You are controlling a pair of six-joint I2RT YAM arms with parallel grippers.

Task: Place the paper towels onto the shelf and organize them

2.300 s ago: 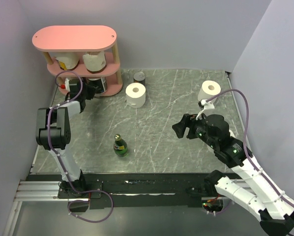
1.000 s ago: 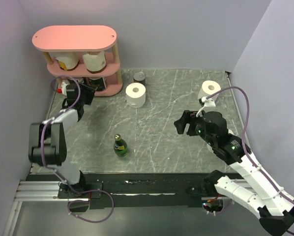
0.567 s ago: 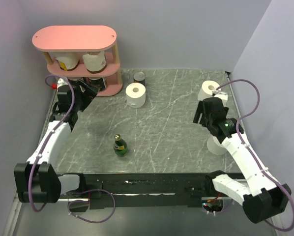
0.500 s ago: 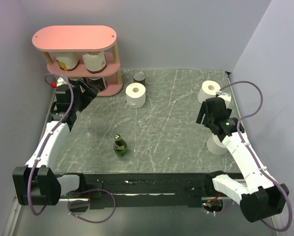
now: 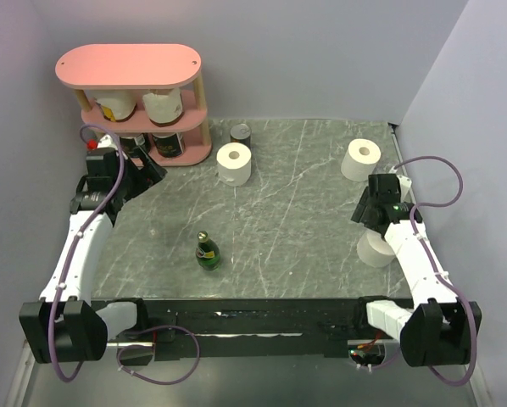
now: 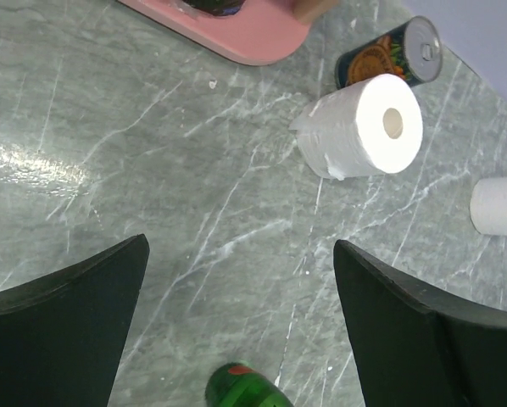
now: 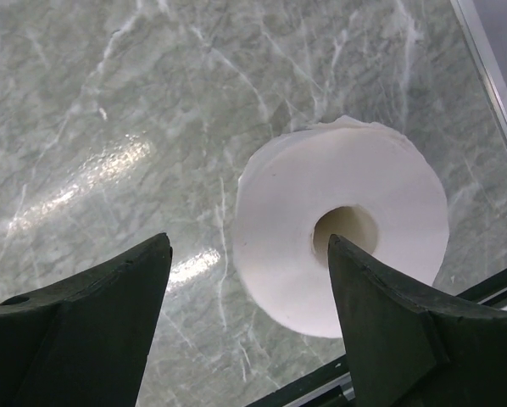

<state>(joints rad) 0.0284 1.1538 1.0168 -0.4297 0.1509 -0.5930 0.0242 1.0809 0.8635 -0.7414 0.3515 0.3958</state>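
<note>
The pink three-tier shelf stands at the far left of the surface. It holds two pale-labelled cans on its middle board and two dark-labelled cans on the bottom one. Just in front of it, the left end effector hangs spread wide, holding nothing. A white roll stands beside a tin can, and a green bottle stands nearer. At right, a far roll stands apart. The right end effector is spread and empty above a near roll.
</note>
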